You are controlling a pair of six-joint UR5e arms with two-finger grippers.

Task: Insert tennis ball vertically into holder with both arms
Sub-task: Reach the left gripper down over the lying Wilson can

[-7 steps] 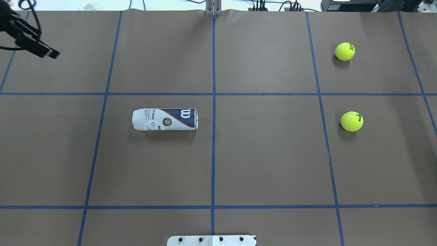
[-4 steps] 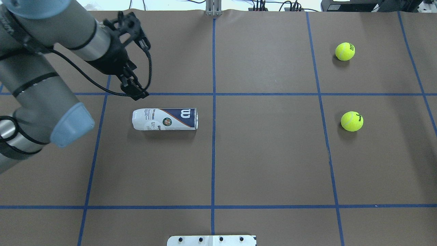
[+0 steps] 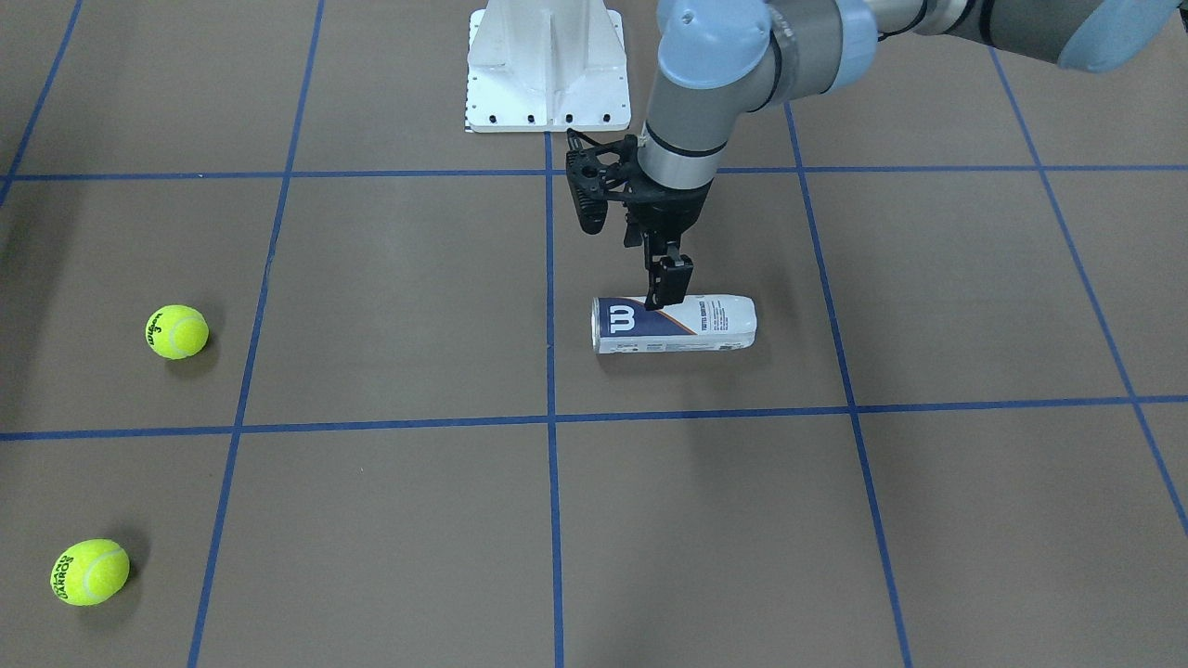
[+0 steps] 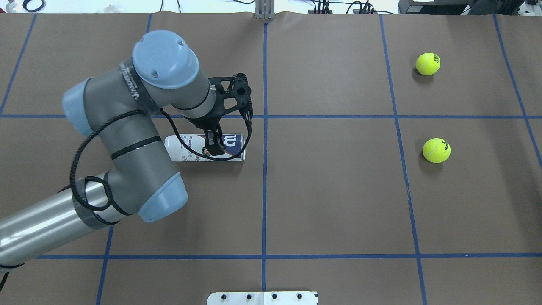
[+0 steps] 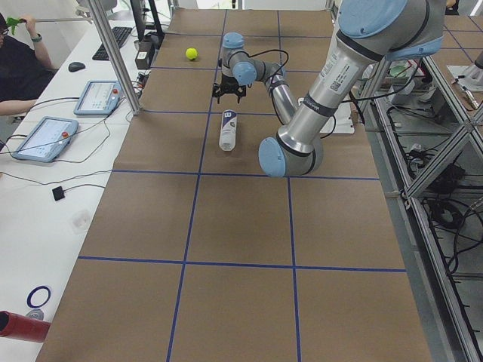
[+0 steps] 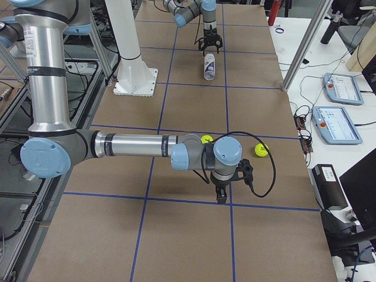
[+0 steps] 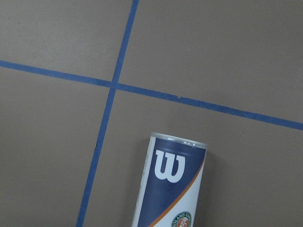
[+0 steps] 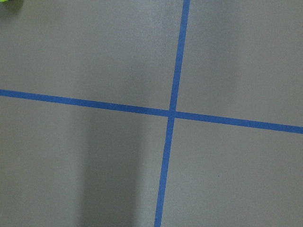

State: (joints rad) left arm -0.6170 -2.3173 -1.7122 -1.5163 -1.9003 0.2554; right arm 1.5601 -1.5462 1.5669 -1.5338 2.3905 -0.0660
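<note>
Jaws of left gripper point(image 3: 661, 299): spread, empty, poised directly over holder point(image 3: 715, 325); contact not resolvable. Position of holder: lying on its side, just left of table point(image 4: 330, 203) centre line. Handling: straddle tube across its width near mid-length, close gently to avoid rolling or denting, then tip upright. Appearance: clear tube, white and navy label, white W, thin orange stripe, round crest, silvery rim at W end. Well apart: right gripper point(image 6: 221, 194), low over table, opening impossible to tell. Far right: tennis ball point(image 4: 436, 150), second tennis ball point(image 4: 427, 63), untouched.
</note>
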